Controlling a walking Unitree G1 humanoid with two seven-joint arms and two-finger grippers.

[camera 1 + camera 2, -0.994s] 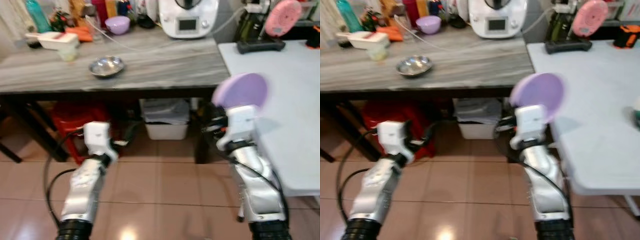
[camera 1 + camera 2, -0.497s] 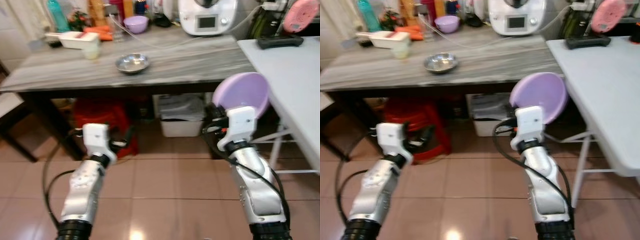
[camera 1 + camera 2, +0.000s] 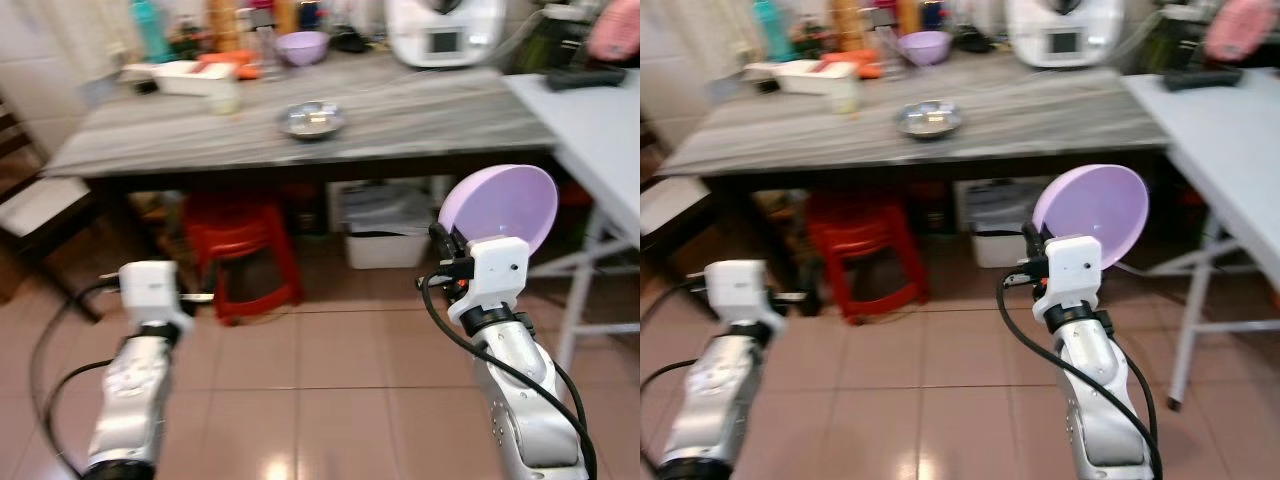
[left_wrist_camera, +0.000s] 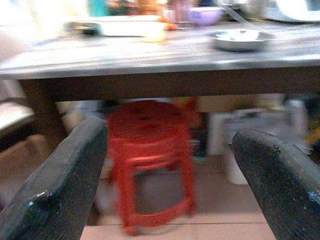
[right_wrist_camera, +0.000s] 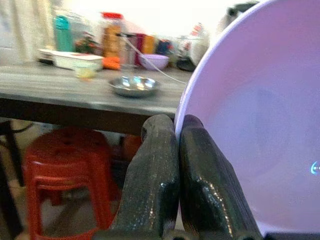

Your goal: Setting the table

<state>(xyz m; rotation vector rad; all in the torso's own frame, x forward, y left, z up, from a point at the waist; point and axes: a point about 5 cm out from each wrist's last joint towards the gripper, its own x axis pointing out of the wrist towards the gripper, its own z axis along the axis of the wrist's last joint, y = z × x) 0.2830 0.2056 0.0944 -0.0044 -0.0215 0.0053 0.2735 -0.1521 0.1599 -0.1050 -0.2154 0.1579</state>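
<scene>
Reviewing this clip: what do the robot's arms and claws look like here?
Both arms are silver metal, each ending in a white boxy wrist block, with black cables looping alongside. The left claw and the right claw each have two long, black, rough-textured fingers.

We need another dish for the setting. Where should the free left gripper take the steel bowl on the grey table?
Probably by its rim, coming from above: the steel bowl sits upright, low and wide, so the open left gripper could pinch its thin near edge, as the right gripper pinches the purple bowl.
</scene>
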